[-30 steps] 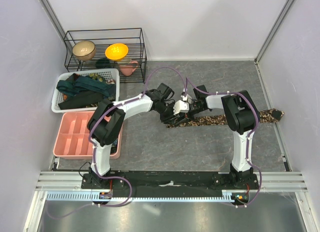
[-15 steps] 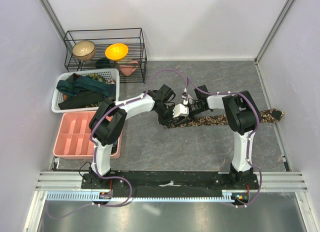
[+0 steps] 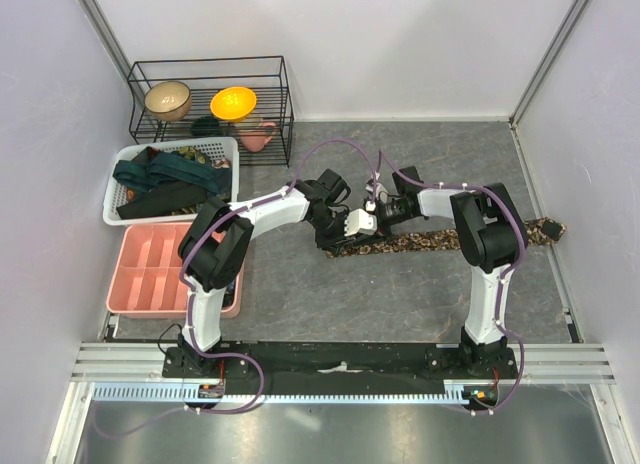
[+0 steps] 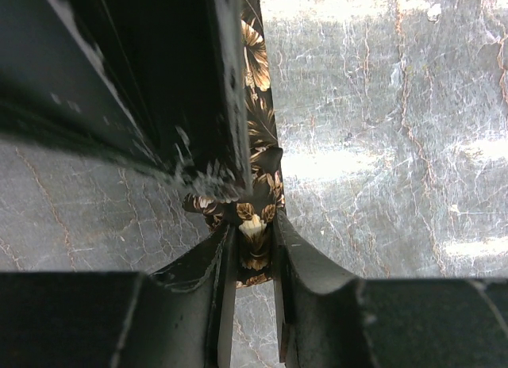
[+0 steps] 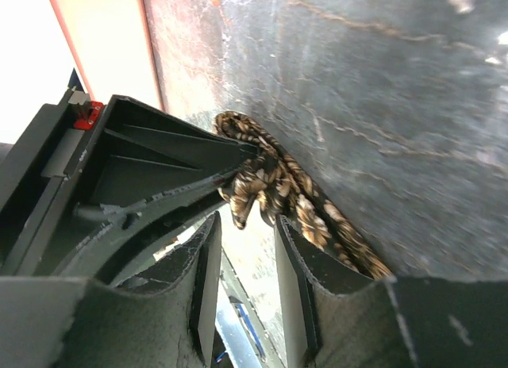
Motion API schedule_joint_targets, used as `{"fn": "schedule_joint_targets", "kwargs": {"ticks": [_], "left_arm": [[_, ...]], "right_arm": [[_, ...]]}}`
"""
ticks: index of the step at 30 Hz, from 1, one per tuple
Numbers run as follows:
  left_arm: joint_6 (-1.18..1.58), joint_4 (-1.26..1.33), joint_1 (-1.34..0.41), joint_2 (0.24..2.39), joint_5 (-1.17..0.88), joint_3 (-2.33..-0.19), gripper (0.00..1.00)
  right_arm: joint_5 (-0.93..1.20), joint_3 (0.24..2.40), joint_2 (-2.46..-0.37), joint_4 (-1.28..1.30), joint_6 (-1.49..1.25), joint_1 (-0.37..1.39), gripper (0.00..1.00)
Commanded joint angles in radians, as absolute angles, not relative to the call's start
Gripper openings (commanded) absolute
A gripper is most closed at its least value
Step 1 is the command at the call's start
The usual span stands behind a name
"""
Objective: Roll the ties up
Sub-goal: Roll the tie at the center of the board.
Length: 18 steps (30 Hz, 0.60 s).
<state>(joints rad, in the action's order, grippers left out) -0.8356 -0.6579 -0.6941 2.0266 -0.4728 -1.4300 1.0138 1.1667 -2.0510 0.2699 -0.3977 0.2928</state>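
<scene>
A brown-and-tan speckled tie [image 3: 450, 239] lies as a long strip across the grey table, its left end bunched up between the two grippers. My left gripper [image 3: 338, 232] is shut on that folded end [image 4: 255, 225], pinching it between the fingertips [image 4: 254, 235]. In the left wrist view the rest of the tie [image 4: 255, 67] runs away along the right gripper's black body. My right gripper [image 3: 373, 215] stands open just at the bunched end [image 5: 274, 182]. Dark teal and black ties [image 3: 165, 179] lie heaped in the basket.
A white mesh basket [image 3: 228, 149] stands at the left, with a pink compartment tray [image 3: 150, 269] in front of it. A black wire rack [image 3: 210, 94] with bowls is at the back left. White walls close in the table's sides.
My right gripper has opened partway at the tie's end. The left gripper has closed a little more on the folded end.
</scene>
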Motion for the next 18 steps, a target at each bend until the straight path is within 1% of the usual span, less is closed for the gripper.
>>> {"fn": "schedule_joint_targets", "kwargs": {"ticks": [1, 8, 11, 13, 14, 15, 16, 17, 18], "left_arm": [[-0.87, -0.707, -0.696, 2.049, -0.469, -1.44, 0.29], [-0.867, -0.699, -0.703, 2.049, -0.465, -1.443, 0.3], [-0.867, -0.701, -0.703, 2.048, -0.462, -1.443, 0.31], [-0.868, -0.699, -0.703, 2.045, -0.459, -1.437, 0.32], [-0.868, -0.701, -0.703, 2.043, -0.459, -1.437, 0.34], [-0.868, -0.701, -0.701, 2.04, -0.456, -1.436, 0.36], [-0.862, -0.695, -0.7, 2.031, -0.456, -1.434, 0.39], [-0.856, -0.689, -0.696, 2.023, -0.469, -1.431, 0.46], [-0.85, -0.683, -0.684, 2.013, -0.485, -1.428, 0.5]], "right_arm": [[1.037, 1.186, -2.046, 0.206, -0.452, 0.316, 0.4], [1.002, 1.189, -2.071, 0.195, -0.456, 0.339, 0.36], [0.999, 1.187, -2.083, 0.196, -0.457, 0.339, 0.27], [1.0, 1.184, -2.08, 0.196, -0.453, 0.341, 0.16], [0.999, 1.184, -2.074, 0.199, -0.446, 0.341, 0.12], [0.997, 1.181, -2.072, 0.201, -0.445, 0.341, 0.0], [0.994, 1.177, -2.071, 0.206, -0.443, 0.339, 0.0], [0.991, 1.175, -2.066, 0.209, -0.439, 0.341, 0.0], [0.988, 1.172, -2.065, 0.209, -0.437, 0.339, 0.0]]}}
